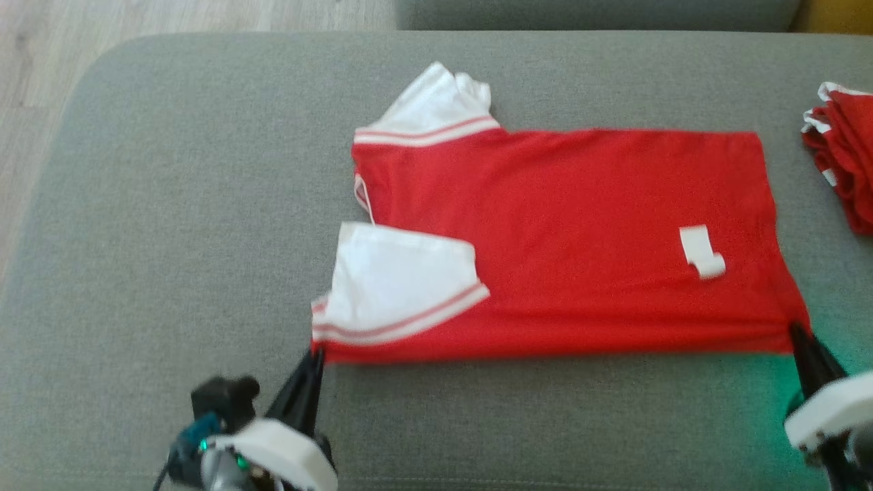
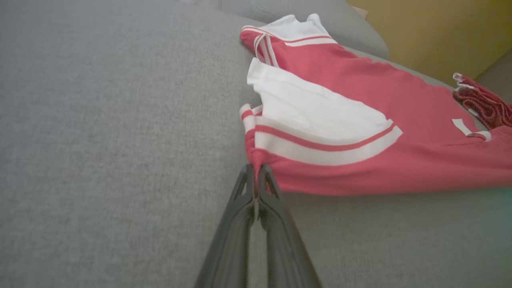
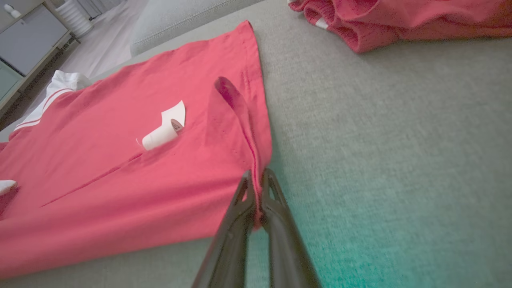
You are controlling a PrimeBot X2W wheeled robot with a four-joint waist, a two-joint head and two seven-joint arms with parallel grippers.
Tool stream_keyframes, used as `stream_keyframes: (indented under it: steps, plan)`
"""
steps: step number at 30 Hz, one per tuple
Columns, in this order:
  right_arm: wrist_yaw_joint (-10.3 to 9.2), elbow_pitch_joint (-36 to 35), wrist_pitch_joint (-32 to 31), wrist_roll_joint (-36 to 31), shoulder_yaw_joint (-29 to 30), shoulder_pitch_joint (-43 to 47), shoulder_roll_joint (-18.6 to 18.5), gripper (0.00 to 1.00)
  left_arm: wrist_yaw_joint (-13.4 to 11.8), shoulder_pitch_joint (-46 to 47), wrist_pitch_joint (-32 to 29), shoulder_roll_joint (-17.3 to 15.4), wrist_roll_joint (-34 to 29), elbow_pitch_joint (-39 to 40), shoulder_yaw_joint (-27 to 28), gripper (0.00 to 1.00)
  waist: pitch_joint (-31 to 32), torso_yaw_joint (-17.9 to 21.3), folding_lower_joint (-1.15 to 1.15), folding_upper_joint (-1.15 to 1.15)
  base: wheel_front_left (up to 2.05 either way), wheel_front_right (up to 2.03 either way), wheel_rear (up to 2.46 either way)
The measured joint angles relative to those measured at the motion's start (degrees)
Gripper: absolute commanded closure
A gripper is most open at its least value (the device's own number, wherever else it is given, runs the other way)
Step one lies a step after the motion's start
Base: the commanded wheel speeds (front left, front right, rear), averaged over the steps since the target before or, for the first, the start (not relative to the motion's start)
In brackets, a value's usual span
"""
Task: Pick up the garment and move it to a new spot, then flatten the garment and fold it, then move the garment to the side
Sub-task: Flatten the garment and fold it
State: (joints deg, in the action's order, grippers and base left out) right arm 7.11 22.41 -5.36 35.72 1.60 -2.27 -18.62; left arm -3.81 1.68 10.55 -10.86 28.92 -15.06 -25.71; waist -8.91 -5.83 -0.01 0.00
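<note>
A red garment with white, red-striped sleeves lies spread flat across the middle of a grey upholstered cushion, collar end toward the robot's left and hem toward its right. The left pincer is pressed together on the garment's near left corner, its two dark fingers meeting on a bunch of red cloth just below the striped cuff of the near sleeve, which lies folded over the red body. The left wrist view shows that pincer with its tips closed on the fabric, which puckers where it is pinched. The right pincer is likewise clamped on the near right corner of the hem; in the right wrist view a narrow ridge of red cloth rises from between its fingertips and runs up along the hem edge. The far sleeve juts out past the garment's far edge at the left. A white label, curled at one end, rests on the red cloth near the hem. A second red garment with white trim lies crumpled at the cushion's right edge, apart from the flat one. A green glow tints the cushion beside the right pincer, and pale wooden floor shows beyond the cushion's far left corner
</note>
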Motion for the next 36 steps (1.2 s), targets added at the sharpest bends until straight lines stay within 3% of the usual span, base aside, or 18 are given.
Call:
stream_keyframes:
  steps: [3,10,11,12,13,21,28,32,36]
  plan:
    - [0.00,-3.4,-1.9,-1.2,2.6,4.9,1.5,1.00,-1.3,-4.1,-1.9,-1.3,0.0,2.6,-0.9,1.00,0.5,0.0,0.00,0.00,0.00,0.00,0.00]
    - [0.00,-7.2,-5.1,-4.3,5.4,6.7,3.7,1.00,-1.4,-5.0,-6.5,-2.5,0.1,3.5,-2.3,1.00,0.0,0.2,0.00,0.00,0.00,0.00,0.00]
    - [0.00,-7.6,-5.7,-4.7,5.8,6.7,4.0,0.52,-1.5,-5.0,-7.4,-2.6,0.1,3.4,-2.7,1.00,-0.1,0.2,0.00,0.00,0.00,0.00,0.00]
    - [0.00,-7.9,-6.0,-5.1,6.2,6.7,4.2,0.00,-1.7,-5.0,-7.5,-2.8,0.1,3.4,-3.0,0.56,-0.2,0.2,0.00,0.00,0.00,0.00,0.00]
    - [0.00,-8.3,-6.3,-5.5,6.6,6.7,4.4,0.00,-1.9,-5.0,-7.6,-2.9,-0.1,3.5,-3.0,0.00,-0.4,0.2,0.00,0.00,0.00,0.00,0.00]
    - [0.00,-13.4,-5.1,-7.4,10.8,6.7,6.2,0.00,-2.7,0.9,-7.8,-5.5,-1.7,9.4,-1.2,0.00,-2.4,0.5,0.01,0.00,0.00,0.00,0.00]
    - [0.00,-17.4,-5.7,-7.6,10.9,5.4,7.0,0.00,3.8,23.2,-15.4,-8.0,-2.4,12.9,-1.0,0.00,-6.8,0.5,0.02,0.00,0.00,0.00,0.00]
    - [0.00,-19.7,-5.2,-8.1,11.5,1.3,7.0,0.00,9.4,39.9,-23.3,-8.6,-1.8,7.3,-3.0,0.00,-11.0,0.9,0.02,0.00,0.00,0.00,0.00]
    - [0.00,-21.2,-5.1,-8.1,10.3,-2.2,7.0,0.00,10.9,52.8,-28.0,-8.7,0.3,-0.7,-6.7,0.00,-15.4,2.1,0.03,0.00,0.00,0.00,0.00]
